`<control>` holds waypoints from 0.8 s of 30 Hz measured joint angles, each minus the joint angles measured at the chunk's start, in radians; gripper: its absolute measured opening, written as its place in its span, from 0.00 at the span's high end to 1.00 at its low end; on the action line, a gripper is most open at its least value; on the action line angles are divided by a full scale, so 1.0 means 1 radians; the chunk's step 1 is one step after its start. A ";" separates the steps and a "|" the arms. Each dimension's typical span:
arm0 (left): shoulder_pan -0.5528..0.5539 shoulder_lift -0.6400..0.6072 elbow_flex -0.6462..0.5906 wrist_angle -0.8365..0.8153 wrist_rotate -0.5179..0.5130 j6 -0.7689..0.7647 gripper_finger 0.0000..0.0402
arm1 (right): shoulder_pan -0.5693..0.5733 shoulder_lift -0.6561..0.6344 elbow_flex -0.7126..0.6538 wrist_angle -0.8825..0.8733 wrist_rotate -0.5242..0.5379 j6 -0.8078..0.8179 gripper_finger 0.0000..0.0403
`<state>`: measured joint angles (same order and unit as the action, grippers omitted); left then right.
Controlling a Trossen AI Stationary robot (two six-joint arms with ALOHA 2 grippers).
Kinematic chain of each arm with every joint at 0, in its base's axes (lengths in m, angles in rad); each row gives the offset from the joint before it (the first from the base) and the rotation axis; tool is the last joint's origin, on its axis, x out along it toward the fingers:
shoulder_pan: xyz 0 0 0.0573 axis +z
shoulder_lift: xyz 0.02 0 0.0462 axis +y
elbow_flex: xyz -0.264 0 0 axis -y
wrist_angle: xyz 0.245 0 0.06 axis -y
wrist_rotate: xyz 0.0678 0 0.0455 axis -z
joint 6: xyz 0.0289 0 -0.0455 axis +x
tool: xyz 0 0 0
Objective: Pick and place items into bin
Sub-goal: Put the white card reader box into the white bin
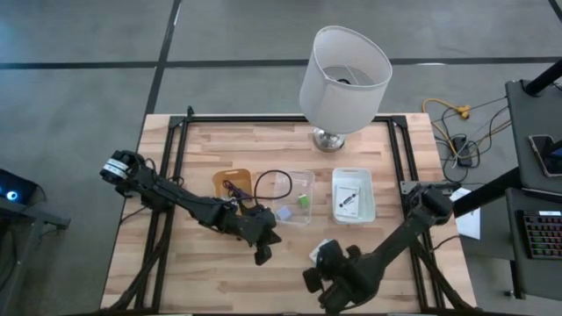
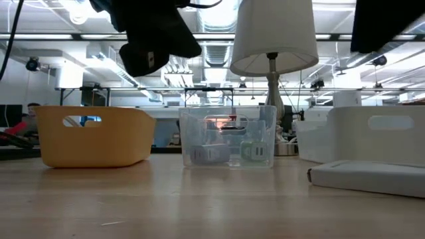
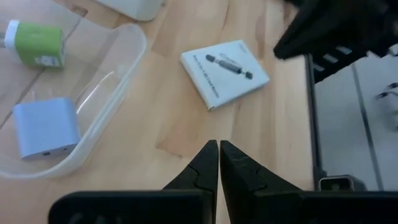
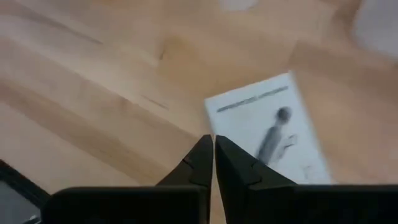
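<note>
A small white printed card [image 1: 323, 248] lies flat on the wood near the table's near edge; it also shows in the left wrist view [image 3: 225, 71], the right wrist view [image 4: 273, 127] and the low view [image 2: 365, 178]. My right gripper [image 4: 213, 146] is shut and hovers above the card's corner. My left gripper [image 3: 219, 149] is shut and hangs over bare wood [image 1: 262, 254], left of the card and just near of the clear bin. Inside the clear bin [image 1: 294, 195] lie a green block [image 3: 34, 45] and a pale-blue block [image 3: 45, 127], with my left arm's black cable looping above its left side.
An orange bin [image 1: 233, 184] with a purple cable sits left of the clear bin. A white bin [image 1: 353, 195] holding a printed card sits to its right. A big white lamp [image 1: 344, 70] stands at the far edge. Black rails [image 1: 176, 149] frame the table sides.
</note>
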<state>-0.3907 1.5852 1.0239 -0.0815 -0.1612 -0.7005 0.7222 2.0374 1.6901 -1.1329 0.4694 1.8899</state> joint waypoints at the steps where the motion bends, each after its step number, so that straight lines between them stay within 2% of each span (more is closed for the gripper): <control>1: -0.003 0.000 0.000 0.012 0.000 0.000 1.00 | -0.004 -0.016 0.004 -0.033 -0.003 -0.005 0.98; 3: -0.011 0.000 0.000 0.031 0.000 -0.006 1.00 | -0.009 -0.042 0.004 -0.137 -0.046 0.028 0.98; 7: -0.031 0.035 -0.001 0.056 0.003 -0.074 1.00 | -0.018 -0.104 -0.053 -0.277 -0.208 0.052 0.98; 9: -0.039 0.072 0.001 0.082 0.006 -0.098 1.00 | -0.024 -0.141 -0.114 -0.257 -0.302 0.015 0.98; 12: -0.050 0.143 0.004 0.119 0.040 -0.153 1.00 | -0.038 -0.173 -0.221 -0.113 -0.415 -0.086 0.98; 16: -0.064 0.246 0.008 0.300 0.123 -0.188 1.00 | -0.039 -0.177 -0.329 -0.022 -0.416 -0.107 0.98; 19: -0.076 0.301 0.010 0.456 0.131 -0.240 1.00 | -0.039 -0.178 -0.388 -0.012 -0.418 -0.119 0.98; 24: -0.075 0.361 0.048 0.490 0.129 -0.245 1.00 | -0.051 -0.179 -0.473 0.056 -0.417 -0.181 0.98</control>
<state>-0.4657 1.9460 1.0720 0.4088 -0.0322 -0.9458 0.6715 1.8580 1.2168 -1.0773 0.0520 1.7087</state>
